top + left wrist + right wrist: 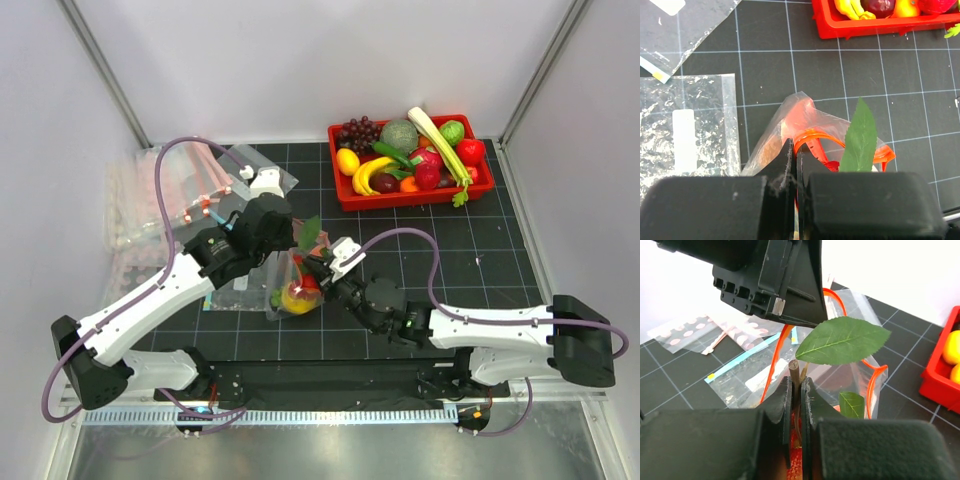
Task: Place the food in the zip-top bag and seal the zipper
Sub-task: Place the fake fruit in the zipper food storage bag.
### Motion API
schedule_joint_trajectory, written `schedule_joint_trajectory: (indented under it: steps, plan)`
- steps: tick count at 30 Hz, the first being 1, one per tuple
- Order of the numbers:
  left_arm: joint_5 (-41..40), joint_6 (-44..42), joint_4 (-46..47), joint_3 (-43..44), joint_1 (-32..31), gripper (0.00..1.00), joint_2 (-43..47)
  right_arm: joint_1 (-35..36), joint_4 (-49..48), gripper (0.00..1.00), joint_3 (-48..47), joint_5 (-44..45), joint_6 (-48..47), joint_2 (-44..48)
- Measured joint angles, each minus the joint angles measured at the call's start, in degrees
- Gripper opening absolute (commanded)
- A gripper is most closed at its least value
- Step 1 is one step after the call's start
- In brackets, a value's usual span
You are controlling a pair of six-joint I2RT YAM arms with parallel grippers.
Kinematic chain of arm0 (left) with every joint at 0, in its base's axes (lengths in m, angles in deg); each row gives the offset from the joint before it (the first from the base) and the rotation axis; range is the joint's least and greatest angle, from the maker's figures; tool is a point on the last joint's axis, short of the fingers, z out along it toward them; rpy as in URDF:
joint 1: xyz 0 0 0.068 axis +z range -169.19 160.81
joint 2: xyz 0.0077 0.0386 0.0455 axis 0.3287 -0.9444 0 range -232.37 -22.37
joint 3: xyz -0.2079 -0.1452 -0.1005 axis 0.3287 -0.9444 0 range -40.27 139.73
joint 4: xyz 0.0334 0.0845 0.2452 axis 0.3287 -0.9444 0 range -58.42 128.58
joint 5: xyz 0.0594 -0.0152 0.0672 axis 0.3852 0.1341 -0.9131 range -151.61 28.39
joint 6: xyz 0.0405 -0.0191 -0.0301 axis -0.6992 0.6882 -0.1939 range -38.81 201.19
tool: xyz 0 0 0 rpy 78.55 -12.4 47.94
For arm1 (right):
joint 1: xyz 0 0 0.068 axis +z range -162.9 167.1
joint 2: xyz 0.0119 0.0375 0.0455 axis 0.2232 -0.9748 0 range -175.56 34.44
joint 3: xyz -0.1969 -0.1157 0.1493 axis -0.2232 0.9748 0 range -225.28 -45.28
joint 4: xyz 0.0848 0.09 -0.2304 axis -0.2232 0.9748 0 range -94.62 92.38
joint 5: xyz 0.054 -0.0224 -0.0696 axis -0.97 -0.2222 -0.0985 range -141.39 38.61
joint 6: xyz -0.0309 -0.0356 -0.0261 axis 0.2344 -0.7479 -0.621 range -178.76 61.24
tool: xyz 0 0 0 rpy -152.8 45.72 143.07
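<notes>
Left gripper (794,150) jaws are pinched shut on the zip-top bag (284,272) mouth, with the bag hanging above the tabletop (480,255) arm-side of the red tray (345,197). Right gripper (796,382) jaws clamp a leafy stem (794,368) poking out of the bag, food (297,297) inside.

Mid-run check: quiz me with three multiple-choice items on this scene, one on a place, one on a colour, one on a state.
1. Where is the red tray? A) beside the arm bases B) on the spare bags C) at the far right
2. What colour is the zipper of the zip-top bag? A) red-orange B) blue C) white
3. How are the fingers of the right gripper? A) spread wide B) shut on a leafy stem C) shut on a banana
Key: 1 C, the top view shows it far right; 2 A, the strip along the mouth is red-orange; 3 B, the right wrist view shows them pinching the stem.
</notes>
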Motion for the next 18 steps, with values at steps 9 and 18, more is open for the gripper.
schedule_joint_trajectory:
  steps: [9, 18]
  plan:
    - [-1.7, 0.0, -0.4, 0.0, 0.0, 0.01, 0.0, 0.9, -2.9, 0.01, 2.2, 0.1, -3.3, 1.6]
    - [-3.6, 0.0, -1.4, 0.0, 0.0, 0.01, 0.0, 3.8, -4.4, 0.01, 3.1, -1.6, -7.8, 2.7]
